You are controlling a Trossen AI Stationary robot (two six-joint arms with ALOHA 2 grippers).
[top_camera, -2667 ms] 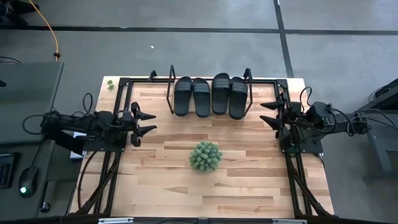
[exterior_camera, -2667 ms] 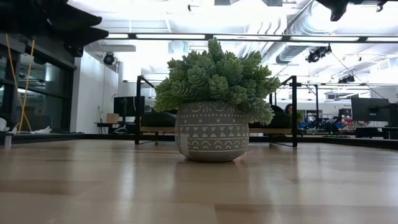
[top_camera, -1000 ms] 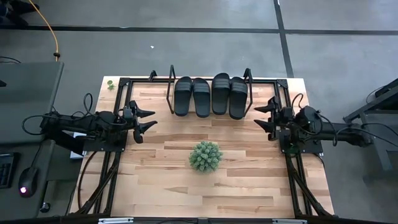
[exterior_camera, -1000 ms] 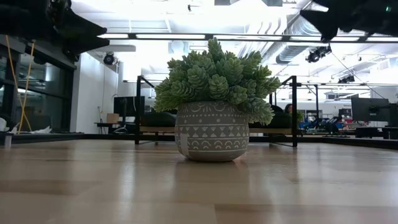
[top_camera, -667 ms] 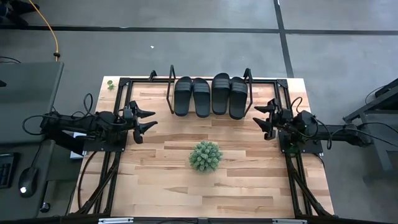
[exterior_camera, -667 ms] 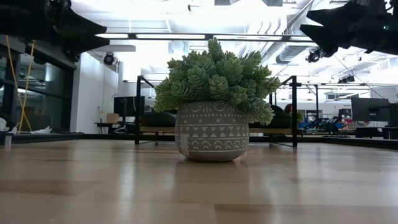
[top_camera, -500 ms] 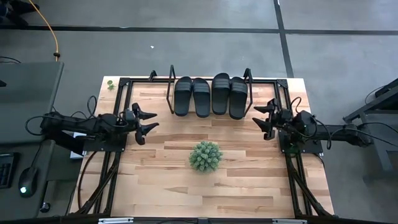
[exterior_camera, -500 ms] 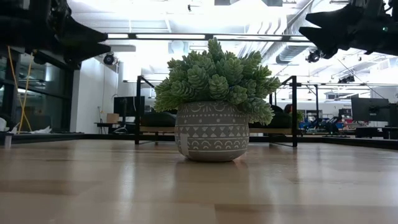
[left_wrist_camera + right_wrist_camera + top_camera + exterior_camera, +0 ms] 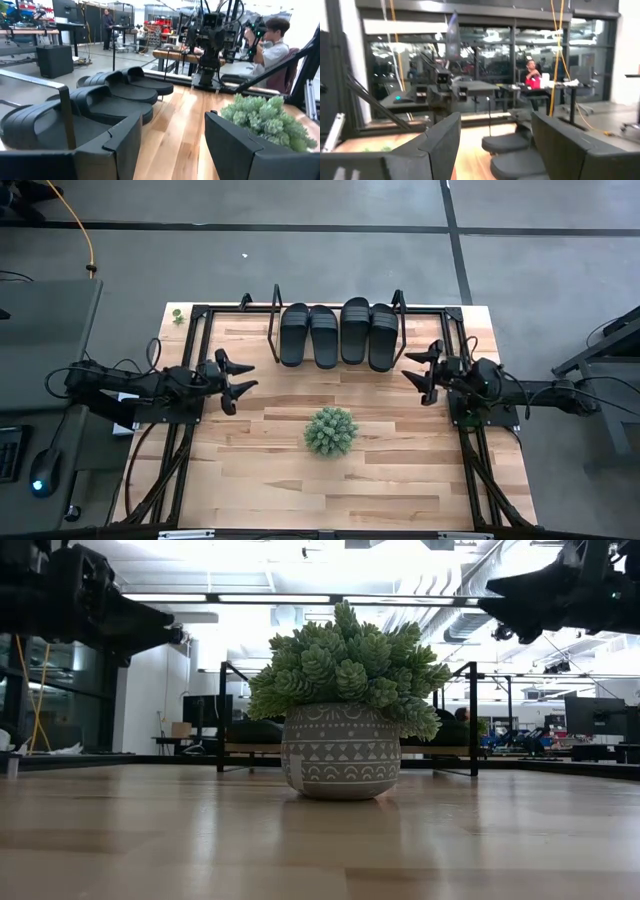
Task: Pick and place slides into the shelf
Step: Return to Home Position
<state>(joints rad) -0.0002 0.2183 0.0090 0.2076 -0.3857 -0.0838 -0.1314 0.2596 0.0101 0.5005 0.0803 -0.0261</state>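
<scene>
Surface (image 9: 300, 480) of pale wood planks, with black rails down both long sides. Shelf (image 9: 272, 336) sits at the far edge, centred, hoop end frames upright. Left arm (image 9: 120, 385) reaches in across the left rail and right arm (image 9: 530, 387) across the right rail, both pointing inward, off the surface in the low view. Slides (image 9: 324, 336): all four on the shelf, side by side in one row between the hoops, lying flat. Plant (image 9: 331, 430) in a grey patterned pot is mid-surface, in front of the shelf and apart from it. Left pincer (image 9: 250, 375) is near the shelf's left end, fingers spread wide, holding nothing. Right pincer (image 9: 408, 367) is near the shelf's right end, fingers also wide apart and empty. Person (image 9: 270, 45) is seated beyond the surface in the left wrist view.
</scene>
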